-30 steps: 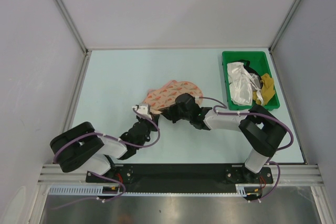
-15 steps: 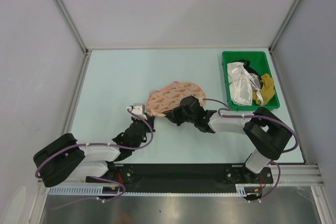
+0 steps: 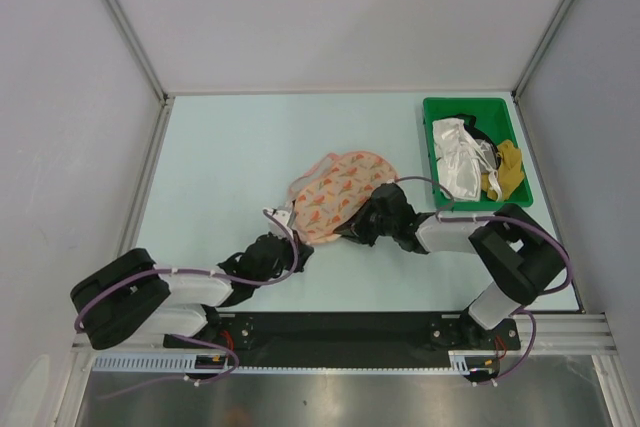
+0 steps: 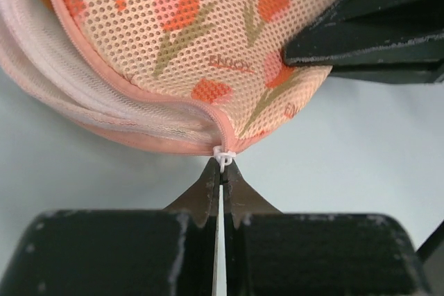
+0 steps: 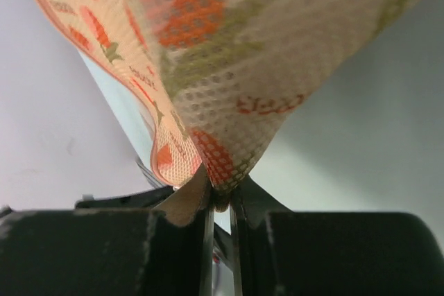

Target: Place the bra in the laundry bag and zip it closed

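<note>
Bag (image 3: pixel 335 197) dragged right; L tool (image 4: pixel 221 175) pinches zip (image 4: pixel 223 157).

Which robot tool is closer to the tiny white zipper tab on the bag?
Left. The left tool is shut right on the zipper tab at the laundry bag's edge. The right tool pinches the bag's fabric away from the tab.

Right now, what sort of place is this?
Probably a robot lab test cell, not a home: a pale table walled by plain panels on aluminium posts, with a left arm and right arm bolted to a rail.
</note>
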Robot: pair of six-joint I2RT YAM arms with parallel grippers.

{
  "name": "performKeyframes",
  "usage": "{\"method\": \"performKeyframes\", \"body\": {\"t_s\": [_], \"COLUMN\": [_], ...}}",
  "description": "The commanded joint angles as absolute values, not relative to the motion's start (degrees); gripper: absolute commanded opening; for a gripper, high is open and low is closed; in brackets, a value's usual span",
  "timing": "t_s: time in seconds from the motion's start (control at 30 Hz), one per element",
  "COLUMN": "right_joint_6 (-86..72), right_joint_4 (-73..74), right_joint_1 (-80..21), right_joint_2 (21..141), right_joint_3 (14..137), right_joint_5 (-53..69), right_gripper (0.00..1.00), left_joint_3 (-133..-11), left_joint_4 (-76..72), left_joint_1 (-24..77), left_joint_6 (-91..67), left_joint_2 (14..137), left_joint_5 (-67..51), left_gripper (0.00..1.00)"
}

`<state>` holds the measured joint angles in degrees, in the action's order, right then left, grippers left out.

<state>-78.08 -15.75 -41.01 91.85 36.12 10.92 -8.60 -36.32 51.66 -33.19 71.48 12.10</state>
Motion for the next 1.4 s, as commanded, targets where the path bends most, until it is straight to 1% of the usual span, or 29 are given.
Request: {"method": "performKeyframes", "body": {"t_s": [0.0, 0.13, 0.23, 0.27, 0.3, 0.37, 0.47, 0.5, 0.57, 0.6, 0.7, 0.73, 0.77, 0.93, 0.97, 1.0, 1.1, 1.13, 1.17, 1.23, 1.27, 1.33, 1.37], "right_joint_6": [-57.3, -49.1, -40.9, -37.6, -36.0, -34.3, -37.0, -40.0, -43.5, -47.4, -53.3, -56.9, -58.7, -63.4, -65.5, -66.6, -69.1, -69.8, -70.3, -71.5, -71.9, -72.9, -72.8], "right_joint_4": [-9.5, -7.8, -2.6, -0.5, -0.1, 4.9, 4.8, 4.0, -1.8, -3.8, -13.1, -15.8, -20.3, -27.3, -32.2, -34.3, -38.5, -39.9, -42.3, -44.8, -45.5, -47.6, -47.8], "right_joint_1": [-33.9, -32.0, -30.7, -30.6, -30.5, -30.5, -30.1, -30.0, -30.0, -29.9, -30.5, -30.8, -31.7, -35.0, -35.3, -35.6, -35.9, -36.1, -36.2, -36.2, -36.1, -35.8, -35.2], "right_joint_2": [91.8, 94.2, 96.9, 98.1, 99.2, 102.8, 102.3, 101.1, 95.9, 94.1, 87.0, 85.4, 83.5, 84.3, 84.9, 86.6, 89.6, 91.4, 92.3, 94.9, 95.7, 96.7, 97.5], "right_joint_3": [38.6, 41.8, 45.9, 48.8, 50.3, 55.4, 55.4, 52.6, 47.8, 42.8, 34.6, 30.0, 28.5, 25.9, 24.5, 24.3, 24.7, 24.6, 24.6, 25.0, 24.9, 24.2, 24.1], "right_joint_5": [11.2, 15.9, 16.5, 16.8, 17.0, 18.8, 19.8, 19.9, 20.0, 19.8, 20.1, 19.4, 18.7, 14.1, 13.8, 13.5, 13.8, 13.6, 13.7, 14.2, 14.3, 14.7, 14.9], "right_gripper": [0.0, 0.0, 0.0, 0.01, 0.1, 0.13, 0.31, 0.44, 0.55, 0.63, 0.7, 0.69, 0.68, 0.64, 0.63, 0.58, 0.5, 0.44, 0.36, 0.27, 0.19, 0.13, 0.07], "left_joint_3": [-9.2, -10.0, -11.4, -11.9, -12.3, -12.5, -14.8, -15.8, -16.7, -17.7, -18.7, -19.1, -19.4, -21.0, -21.2, -21.3, -21.3, -21.3, -21.4, -21.9, -22.1, -23.1, -23.1], "left_joint_4": [-31.5, -30.9, -29.7, -30.0, -30.9, -35.6, -37.1, -37.1, -37.2, -36.7, -36.6, -36.6, -36.3, -36.7, -36.7, -37.0, -37.3, -37.4, -37.3, -35.5, -34.6, -30.2, -29.4], "left_joint_1": [51.2, 51.2, 51.2, 51.2, 51.2, 51.2, 51.3, 51.4, 51.4, 51.4, 51.6, 51.7, 51.9, 52.6, 52.7, 52.8, 52.9, 52.9, 53.0, 53.0, 53.0, 52.9, 52.8], "left_joint_6": [-34.3, -34.9, -34.8, -34.7, -34.6, -36.0, -36.9, -37.3, -37.4, -37.4, -38.4, -38.5, -38.6, -39.9, -40.0, -40.5, -41.1, -41.1, -41.1, -41.6, -41.7, -41.3, -41.0], "left_joint_2": [73.5, 75.5, 76.9, 77.6, 78.2, 80.2, 82.5, 82.9, 83.1, 83.0, 82.4, 82.4, 82.4, 82.9, 83.1, 83.3, 83.6, 83.6, 83.7, 83.9, 83.9, 84.0, 84.0], "left_joint_5": [11.2, 10.0, 8.5, 7.6, 4.2, 2.3, 0.5, 0.5, -1.1, -1.2, -2.0, -2.4, -2.5, -3.8, -3.9, -4.0, -4.3, -4.3, -4.1, -2.8, -1.9, 1.7, 2.5], "left_gripper": [0.0, 0.0, 0.0, 0.0, 0.0, 0.0, 0.0, 0.0, 0.0, 0.0, 0.0, 0.0, 0.0, 0.0, 0.0, 0.0, 0.0, 0.0, 0.0, 0.0, 0.0, 0.0, 0.0]}}
